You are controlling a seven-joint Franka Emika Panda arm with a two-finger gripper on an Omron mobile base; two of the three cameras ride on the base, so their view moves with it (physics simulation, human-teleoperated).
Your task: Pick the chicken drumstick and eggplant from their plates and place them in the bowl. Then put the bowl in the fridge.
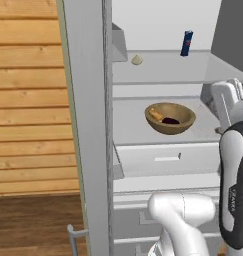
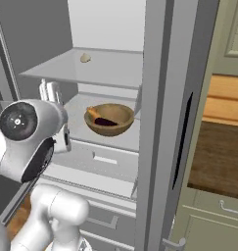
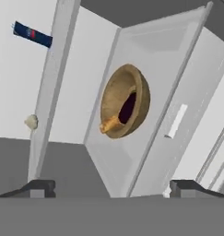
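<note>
Both jaws gape empty, well back from the bowl (image 3: 125,102) on the fridge (image 1: 158,135) shelf.

We see even, flat rendered light with no clear source. The fridge (image 1: 93,125) interior is bright, its white shelf (image 1: 143,131) almost washed out, while its upper side walls go dim grey. The bowl (image 1: 170,118) throws only a faint soft shadow beneath itself, and its inside is darker around the eggplant (image 1: 170,120). No glare, no lens distortion. All views look slightly soft and low in detail; in the hand view the bowl's edges are blurry.
</note>
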